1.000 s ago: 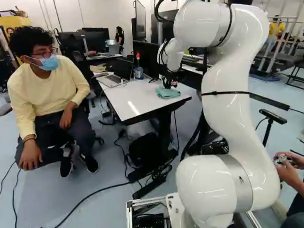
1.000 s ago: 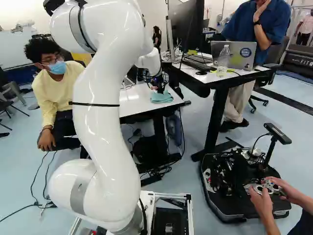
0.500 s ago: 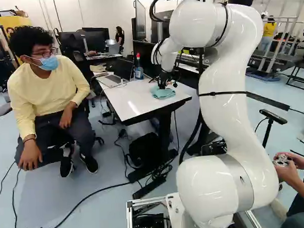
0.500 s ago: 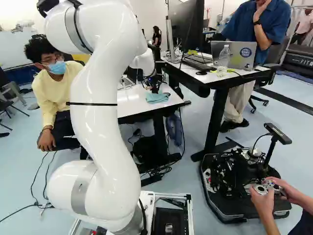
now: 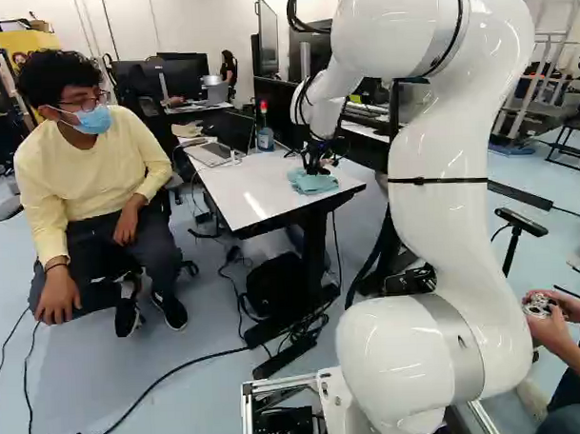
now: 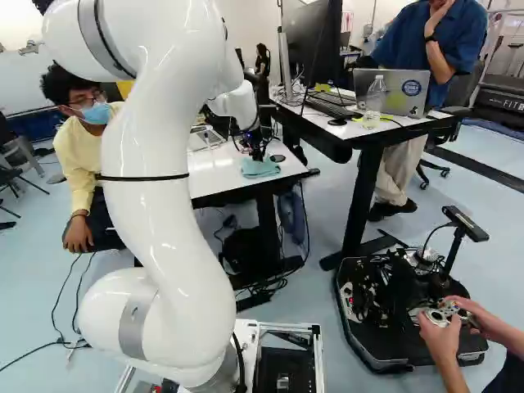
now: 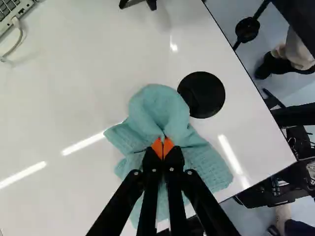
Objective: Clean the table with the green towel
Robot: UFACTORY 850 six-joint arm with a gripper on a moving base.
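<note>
Gripper (image 5: 313,169) is pinching the green towel (image 5: 314,182): a fold caught between the orange pads (image 7: 157,147), tips nearly together. Clock for the wrist view: 12 is straight ahead of the fingertips. Towel lies on the white table (image 7: 74,93), bunched up into a rounded hump at 12, a corner poking out at 10, and spreading flatter back through 4 to 6 under the fingers, near the table edge at 4. Black disc (image 7: 201,95) sits flat on the table at 1, rim up against the towel. Table corner is out at 3. Dark legged thing (image 7: 138,3) well off at 12, only partly in view, can't tell what it is. Laptop (image 5: 214,154) is far out at 10 to 11, white cable (image 7: 15,42) running off it. Switching to the left base view, clock centred on the towel: bottle with the red cap (image 5: 264,128) stands on the table at 11, laptop at 10, black bag (image 5: 276,286) on the floor at 7. White arm (image 5: 444,269) reaches over from 4. Right base view, same centring: second desk (image 6: 409,131) at 2 to 3, carrying a monitor (image 6: 311,49), open laptop (image 6: 390,92) and clear bottle (image 6: 374,102); low black platform (image 6: 360,327) on the floor at 4 to 5.
</note>
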